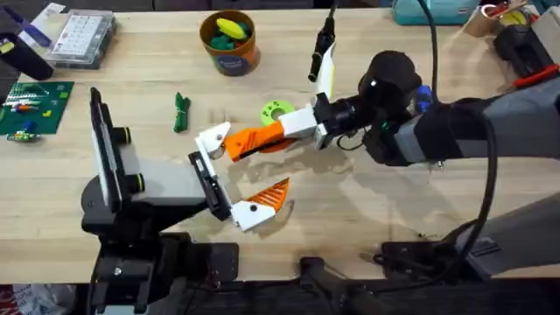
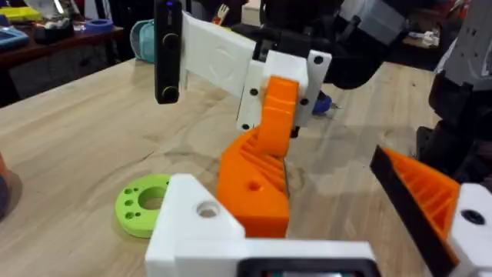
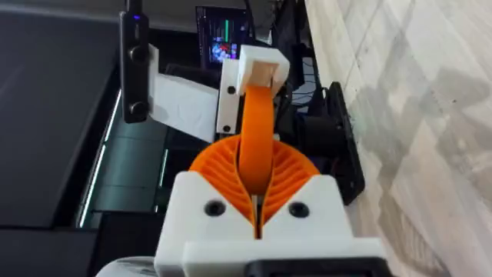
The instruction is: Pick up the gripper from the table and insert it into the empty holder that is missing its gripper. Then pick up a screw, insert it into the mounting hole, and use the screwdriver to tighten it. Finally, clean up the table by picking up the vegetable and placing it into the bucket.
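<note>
Right gripper [image 1: 293,131] clamps the orange gripper [image 1: 255,138] above the table [image 1: 394,210].
The part's orange end reaches left toward the holder [image 1: 208,179] on the left arm, whose own fingers I cannot judge. The vegetable [image 1: 181,112] lies far-left of it; the bucket [image 1: 229,41] stands at the far edge.

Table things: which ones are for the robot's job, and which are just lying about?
For the job:
orange finger, held in the right pincer
holder
vegetable
bucket

Just lying about:
lime-green ring
green circuit board
</note>
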Motion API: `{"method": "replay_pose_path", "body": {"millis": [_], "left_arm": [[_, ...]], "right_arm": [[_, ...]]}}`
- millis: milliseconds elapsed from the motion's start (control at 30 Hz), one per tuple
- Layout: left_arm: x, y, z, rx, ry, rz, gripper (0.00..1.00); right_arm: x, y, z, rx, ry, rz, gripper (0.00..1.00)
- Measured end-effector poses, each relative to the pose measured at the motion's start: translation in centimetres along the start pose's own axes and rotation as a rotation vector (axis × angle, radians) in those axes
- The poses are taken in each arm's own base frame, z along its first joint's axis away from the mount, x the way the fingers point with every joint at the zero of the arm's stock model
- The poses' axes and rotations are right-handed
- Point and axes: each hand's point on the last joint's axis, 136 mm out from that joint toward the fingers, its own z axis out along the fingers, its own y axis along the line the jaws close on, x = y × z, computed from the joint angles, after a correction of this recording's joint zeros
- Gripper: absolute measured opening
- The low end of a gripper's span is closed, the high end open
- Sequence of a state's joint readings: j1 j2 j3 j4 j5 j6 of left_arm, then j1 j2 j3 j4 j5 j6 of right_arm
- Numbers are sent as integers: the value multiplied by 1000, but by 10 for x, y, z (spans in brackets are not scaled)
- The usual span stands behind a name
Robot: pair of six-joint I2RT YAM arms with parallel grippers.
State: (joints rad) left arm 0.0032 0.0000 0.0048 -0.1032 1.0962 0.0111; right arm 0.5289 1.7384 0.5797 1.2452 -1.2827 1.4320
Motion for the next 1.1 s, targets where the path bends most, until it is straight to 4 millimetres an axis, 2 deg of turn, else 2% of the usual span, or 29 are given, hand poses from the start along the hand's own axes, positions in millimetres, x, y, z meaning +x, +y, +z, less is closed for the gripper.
{"method": "replay_pose_path", "body": {"millis": [633, 1100], "left_arm": [[0, -1, 0, 3, 1, -20, 990], [1, -3, 0, 20, 4, -30, 990]], "right_arm": [[-7, -8, 2, 27, -31, 29, 14], [-15, -9, 15, 55, -2, 53, 14]]}}
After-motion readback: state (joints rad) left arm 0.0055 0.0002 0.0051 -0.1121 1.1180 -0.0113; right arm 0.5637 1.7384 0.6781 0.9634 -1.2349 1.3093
